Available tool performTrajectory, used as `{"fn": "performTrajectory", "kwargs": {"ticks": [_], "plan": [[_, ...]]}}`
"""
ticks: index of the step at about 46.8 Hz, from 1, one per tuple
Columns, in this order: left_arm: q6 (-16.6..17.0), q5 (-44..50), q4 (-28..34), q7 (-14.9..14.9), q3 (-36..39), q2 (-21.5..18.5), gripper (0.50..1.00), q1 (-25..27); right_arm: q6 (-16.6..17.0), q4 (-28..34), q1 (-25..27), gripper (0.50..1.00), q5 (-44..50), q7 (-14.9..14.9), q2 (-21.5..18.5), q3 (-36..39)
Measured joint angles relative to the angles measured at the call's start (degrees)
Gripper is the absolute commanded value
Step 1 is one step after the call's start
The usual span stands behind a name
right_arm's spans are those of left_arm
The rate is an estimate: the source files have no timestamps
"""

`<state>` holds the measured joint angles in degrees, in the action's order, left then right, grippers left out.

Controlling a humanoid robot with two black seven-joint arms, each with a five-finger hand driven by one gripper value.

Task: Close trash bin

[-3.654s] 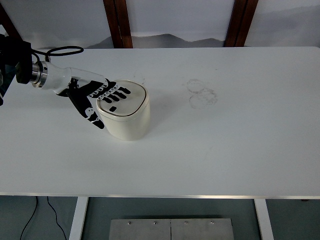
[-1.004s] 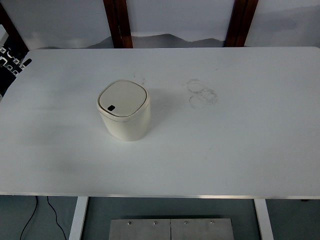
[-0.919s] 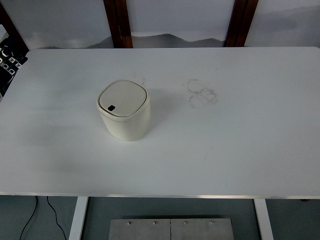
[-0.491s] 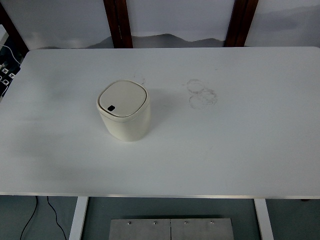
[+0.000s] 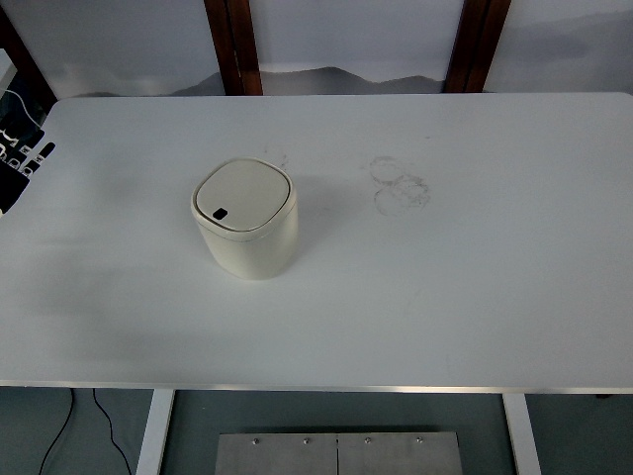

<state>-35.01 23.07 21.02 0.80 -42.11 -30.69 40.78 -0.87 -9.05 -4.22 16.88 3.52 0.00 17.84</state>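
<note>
A small cream trash bin (image 5: 245,220) stands upright on the white table (image 5: 445,297), left of centre. Its lid (image 5: 242,194) lies flat and shut, with a small dark button near its front left corner. Only part of my left hand (image 5: 22,158) shows, at the picture's left edge by the table's far left corner, well away from the bin. Its black and white fingers (image 5: 38,151) look relaxed and hold nothing. My right arm does not show.
Faint ring marks (image 5: 399,185) stain the table right of the bin. Two dark wooden posts (image 5: 233,45) (image 5: 476,45) stand behind the far edge. A metal plate (image 5: 336,453) lies on the floor below the near edge.
My left hand, which lay on the bin's lid 3.7 s ago, has pulled back to the left edge. Over the last second it has slid slightly down along that edge. The bin has stayed put.
</note>
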Motion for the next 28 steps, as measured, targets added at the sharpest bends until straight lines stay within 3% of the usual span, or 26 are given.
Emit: {"fn": "performTrajectory", "kwargs": {"ticks": [28], "plan": [[0.00,-0.54,0.00,-0.01,0.05,-0.54,1.000,-0.18,-0.03,-0.01,0.00,0.995,-0.15,-0.01,0.00,0.08]]}}
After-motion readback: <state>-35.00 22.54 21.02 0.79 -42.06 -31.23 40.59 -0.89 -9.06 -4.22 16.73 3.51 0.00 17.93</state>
